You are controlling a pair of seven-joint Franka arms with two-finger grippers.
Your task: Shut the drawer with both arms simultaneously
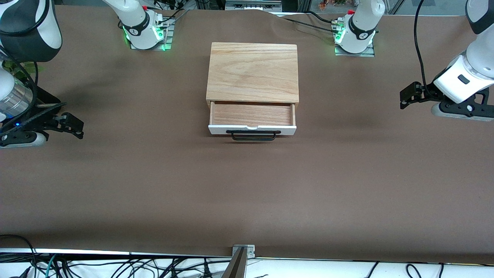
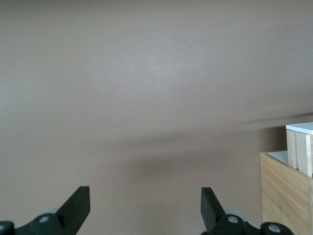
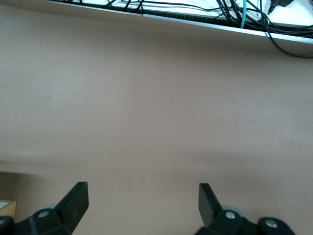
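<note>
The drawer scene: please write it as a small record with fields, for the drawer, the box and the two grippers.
drawer: pulled out, inside empty
handle: black bar on the white front, untouched
box: light oak, mid table
left gripper: open, holds nothing, over the table toward the left arm's end, apart from the box
right gripper: open, holds nothing, over the right arm's end

Both arms are glossy white shells with dark grey joint bands, bases lit green with red caps and black cables trailing off — the left gripper (image 1: pixel 405 96) and right gripper (image 1: pixel 75 127) are matte black, wedge-fingered, with silver screws at the knuckles.
</note>
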